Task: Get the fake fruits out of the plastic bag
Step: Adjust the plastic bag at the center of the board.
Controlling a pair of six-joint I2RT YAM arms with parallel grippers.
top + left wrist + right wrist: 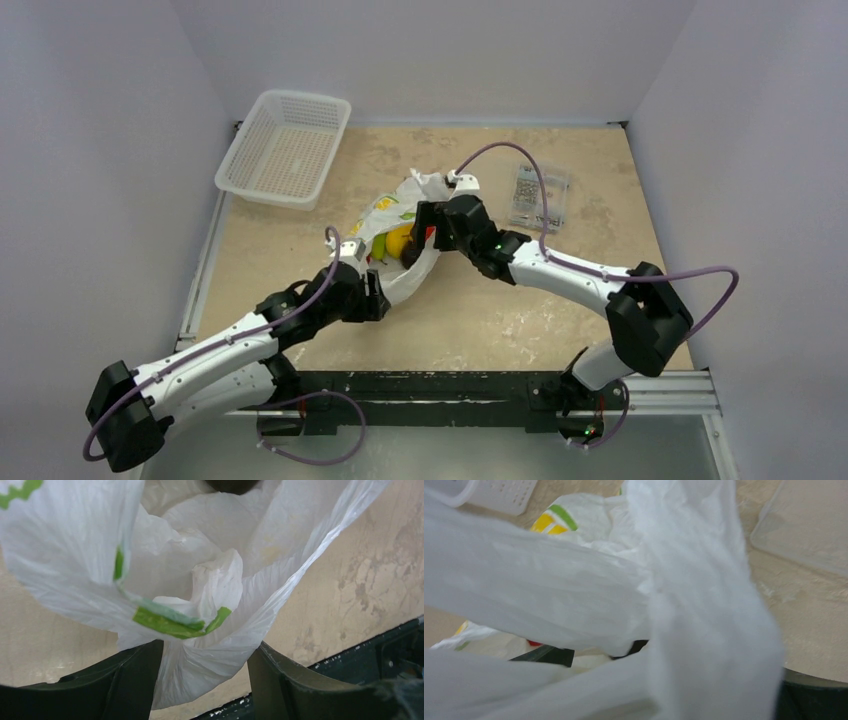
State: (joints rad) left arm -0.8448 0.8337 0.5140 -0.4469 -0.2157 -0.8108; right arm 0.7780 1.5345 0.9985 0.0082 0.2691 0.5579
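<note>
We are looking down on the plastic bag [400, 205], which is lying crumpled near the middle of the table [560, 310], its mouth facing the near side. The fake fruits [397, 241] are sitting inside that mouth: a yellow one is showing plainly, with a green one just to its left and something dark at its near right.

The left arm is reaching from the near left corner, stretching low and diagonally toward the centre, with its wrist bending in at the bag's near edge. The left gripper [206, 647] is standing with its fingers [135, 680] partly apart and a bunched fold of bag film filling the gap between them; we cannot tell whether they are pinching it.

The right arm is coming in from the near right, its elbow raised and its forearm angling left, so that the right gripper [427, 230] is meeting the bag's right side beside the fruits. In its wrist view, white film is draping across almost everything, and only dark bits of its fingers [549, 655] are peeking out beneath, so we cannot tell how wide they are standing.

A white mesh basket [285, 150] is sitting at the far left, and a clear flat box [538, 197] is lying to the right of the bag.
</note>
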